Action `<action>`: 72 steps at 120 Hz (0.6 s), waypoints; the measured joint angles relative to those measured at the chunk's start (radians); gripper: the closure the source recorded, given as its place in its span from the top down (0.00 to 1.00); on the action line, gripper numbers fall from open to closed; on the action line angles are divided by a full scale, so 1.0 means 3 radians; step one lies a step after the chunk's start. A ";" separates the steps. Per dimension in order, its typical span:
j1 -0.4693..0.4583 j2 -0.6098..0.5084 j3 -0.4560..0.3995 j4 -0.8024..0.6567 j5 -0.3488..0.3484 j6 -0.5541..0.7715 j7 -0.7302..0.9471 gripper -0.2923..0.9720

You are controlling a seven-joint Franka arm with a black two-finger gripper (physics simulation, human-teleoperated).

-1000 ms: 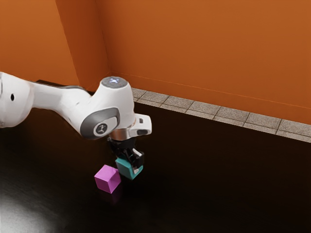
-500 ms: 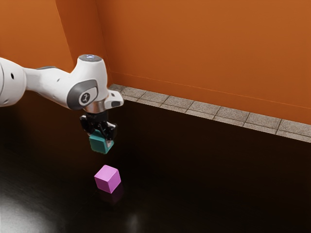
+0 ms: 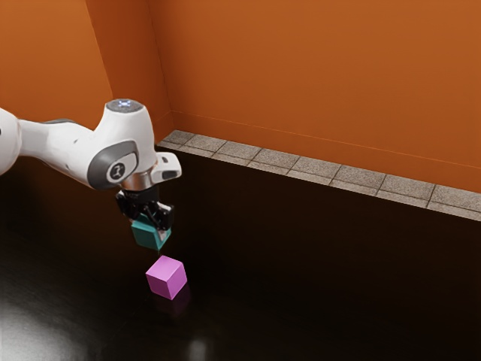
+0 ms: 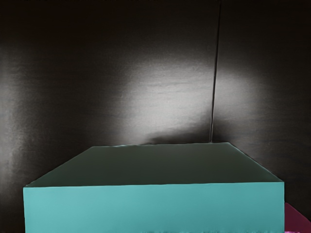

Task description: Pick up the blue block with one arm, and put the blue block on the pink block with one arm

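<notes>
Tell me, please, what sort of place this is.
Likely a bare simulated test room: plain orange walls meeting in a corner, a strip of grey floor tiles, and a glossy black table.

End effector (image 3: 149, 219) with blue block (image 3: 150, 235): a second ago low over the counter (image 3: 316, 286), block just beside the pink block (image 3: 166, 277) on the exterior view's right. Then raised and carried toward the exterior view's left. Since half a second ago: slightly further left, slightly lower, above the pink block.
</notes>
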 joint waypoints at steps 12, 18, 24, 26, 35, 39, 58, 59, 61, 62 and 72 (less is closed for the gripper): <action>-0.0009 -0.0128 -0.0008 -0.0142 0.0001 0.0031 0.0000 0.54; -0.0017 -0.0152 -0.0006 -0.0213 0.0001 0.0056 0.0000 0.54; -0.0023 -0.0176 -0.0005 -0.0268 0.0001 0.0077 -0.0001 0.54; -0.0023 -0.0183 -0.0007 -0.0289 0.0001 0.0084 -0.0001 0.54; -0.0023 -0.0201 -0.0006 -0.0333 0.0002 0.0107 -0.0002 0.54; -0.0020 -0.0205 -0.0006 -0.0339 0.0002 0.0115 -0.0002 0.54; -0.0011 -0.0290 -0.0007 -0.0384 0.0002 0.0138 -0.0003 0.54; -0.0010 -0.0298 -0.0009 -0.0389 0.0002 0.0139 -0.0003 0.54; -0.0009 -0.0312 -0.0012 -0.0398 0.0002 0.0140 -0.0003 0.54; -0.0009 -0.0319 -0.0013 -0.0401 0.0002 0.0141 -0.0003 0.54; -0.0040 -0.0356 -0.0026 -0.0442 0.0002 0.0145 -0.0002 0.54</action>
